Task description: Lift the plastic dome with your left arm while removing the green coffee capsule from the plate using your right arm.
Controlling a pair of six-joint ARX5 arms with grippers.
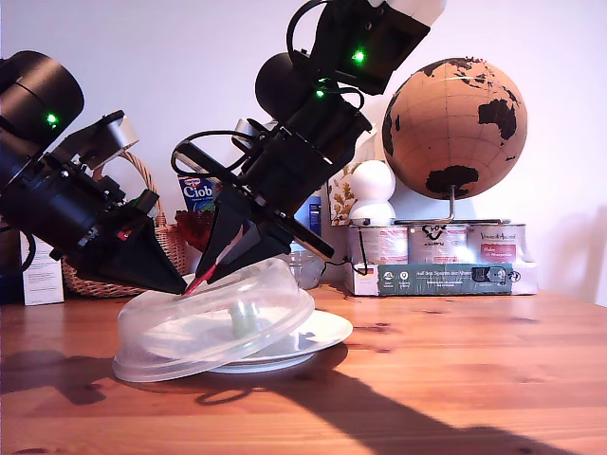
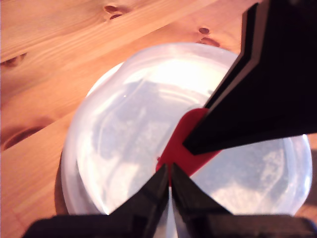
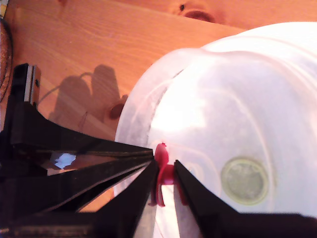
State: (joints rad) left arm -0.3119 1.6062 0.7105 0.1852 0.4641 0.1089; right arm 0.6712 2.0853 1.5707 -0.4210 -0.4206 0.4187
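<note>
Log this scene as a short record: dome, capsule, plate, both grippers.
dome: clear dome tilted, its rim on the table at the exterior view's left, raised at the right
red tab: red tab on top of the dome, both grippers at it
capsule: green capsule upright on the plate, under the dome
plate: white plate partly covered
my first gripper: jaws almost together at the tab's edge
my second gripper: jaws closed on the tab
</note>
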